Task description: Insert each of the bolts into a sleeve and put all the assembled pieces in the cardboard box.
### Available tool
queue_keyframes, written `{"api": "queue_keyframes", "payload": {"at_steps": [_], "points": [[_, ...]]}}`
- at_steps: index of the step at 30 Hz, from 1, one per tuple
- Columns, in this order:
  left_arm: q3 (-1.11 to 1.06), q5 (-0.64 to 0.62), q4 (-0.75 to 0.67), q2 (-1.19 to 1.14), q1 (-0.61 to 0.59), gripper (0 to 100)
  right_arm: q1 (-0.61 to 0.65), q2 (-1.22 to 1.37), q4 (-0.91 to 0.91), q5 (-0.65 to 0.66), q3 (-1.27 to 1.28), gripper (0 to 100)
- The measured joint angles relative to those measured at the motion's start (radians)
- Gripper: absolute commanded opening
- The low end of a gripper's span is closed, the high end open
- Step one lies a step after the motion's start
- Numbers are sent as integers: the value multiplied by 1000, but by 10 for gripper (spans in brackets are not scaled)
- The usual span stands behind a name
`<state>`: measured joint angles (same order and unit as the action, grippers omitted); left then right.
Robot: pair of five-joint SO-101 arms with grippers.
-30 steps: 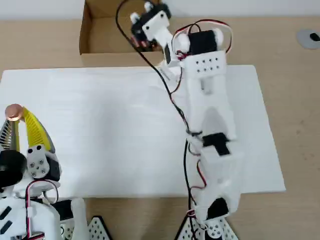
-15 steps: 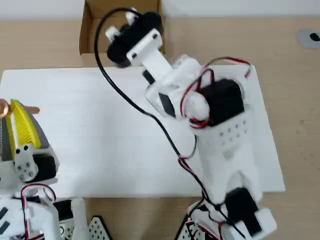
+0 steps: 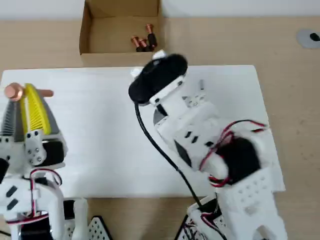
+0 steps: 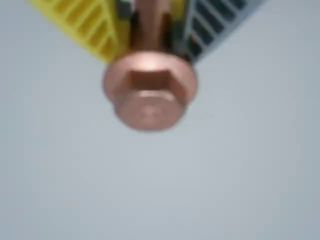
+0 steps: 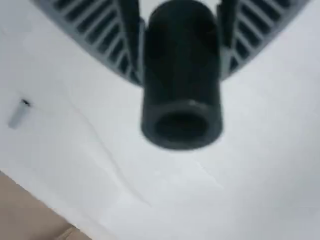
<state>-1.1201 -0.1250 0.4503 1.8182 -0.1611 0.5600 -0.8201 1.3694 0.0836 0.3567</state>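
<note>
Currently: both parts are in hand, not yet mated.

Left end effector [image 4: 152,25] is clenched on a copper bolt [image 4: 149,92], with the yellow finger and the grey finger pinching the shank just behind the flanged hex head. From the high view the bolt sits at the left edge of the white sheet [image 3: 100,140], head outward and shank pointing across the sheet toward the other arm.

Right end effector [image 5: 181,30] is clenched on a black sleeve [image 5: 181,95], gripped around its upper body between the two grey fingers. The open bore at the free end is unobstructed. From above, this wrist sits over the far side of the sheet, just short of the cardboard box [image 3: 86,30]. Bolt and sleeve are well apart.

Box contents: a small cluster of assembled pieces [image 3: 142,41] lying near its right wall. I cannot count them exactly.

Judgement on step: insertion of this bolt into this sleeve. Pick-up looks done on both sides and the joining has not begun.

Next move calls for:
- bringing the two end effectors together over the sheet
- turning the wrists so the shank axis and the bore axis lie on one line, bore mouth facing the shank tip
- a straight push along that line, with both grips kept firm
- one arm then letting go and the other carrying the assembly to the box

Concern: the clearance looks small, so a slight tilt would likely jam the tip on the sleeve rim.
</note>
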Motion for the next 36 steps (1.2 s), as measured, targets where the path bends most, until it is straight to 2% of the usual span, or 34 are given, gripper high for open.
{"api": "queue_keyframes", "payload": {"at_steps": [4, 9, 12, 15, 19, 24, 28, 36], "points": [[-43, -3, -40, -2, 32, 5, 5, -101, -385, -8, 365, 10], [-63, -8, -48, -2, 107, 5, 106, -180, -939, -8, 773, 10], [-63, -63, -48, -2, 158, 5, 167, -198, -1218, -8, 939, 10], [-63, -100, -48, -2, 196, 5, 201, -198, -1413, -8, 1022, 10], [-75, -114, -48, -2, 252, 6, 232, -209, -1540, -8, 1043, 10], [-135, -149, -44, -2, 324, 6, 304, -210, -1599, -8, 1045, 10], [-149, -149, -81, -2, 341, 6, 364, -213, -1631, -8, 1066, 10], [-133, -123, -55, -2, 342, 10, 370, -213, -1691, -8, 1125, 10]]}}
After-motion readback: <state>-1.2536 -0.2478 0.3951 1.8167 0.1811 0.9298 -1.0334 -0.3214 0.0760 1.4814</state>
